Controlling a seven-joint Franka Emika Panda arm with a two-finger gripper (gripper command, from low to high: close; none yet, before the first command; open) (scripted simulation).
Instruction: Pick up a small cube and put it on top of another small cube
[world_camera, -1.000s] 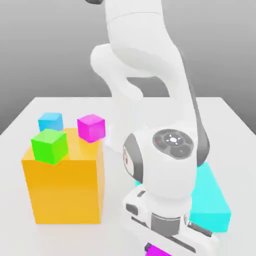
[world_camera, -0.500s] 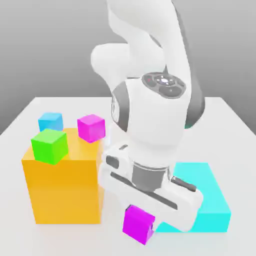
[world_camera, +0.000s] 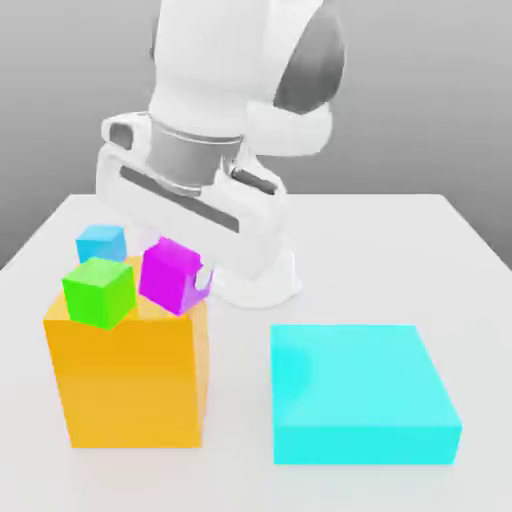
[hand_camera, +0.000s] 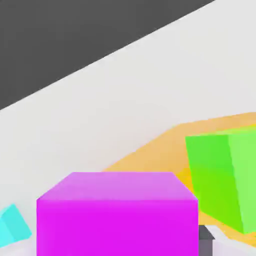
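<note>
My gripper (world_camera: 178, 286) is shut on a small magenta cube (world_camera: 165, 270) and holds it, tilted, over the back corner of the orange block (world_camera: 130, 380) on the exterior view's right side. The held cube covers the spot where the other small cube stood, so that one is hidden behind it. In the hand view the held cube (hand_camera: 117, 215) is close up, with a dark fingertip (hand_camera: 206, 236) beside it and the orange block (hand_camera: 165, 147) beyond.
A small green cube (world_camera: 99, 290) sits on the orange block, just to the exterior view's left of the held cube; it also shows in the hand view (hand_camera: 225, 180). A light-blue cube (world_camera: 101, 243) stands on the block behind the green cube. A flat cyan block (world_camera: 360, 390) lies to the exterior view's right on the white table (world_camera: 450, 240).
The arm has lifted the magenta cube from low near the table's front edge, up and to the exterior view's left, to the orange block's back corner. The other blocks have not moved.
</note>
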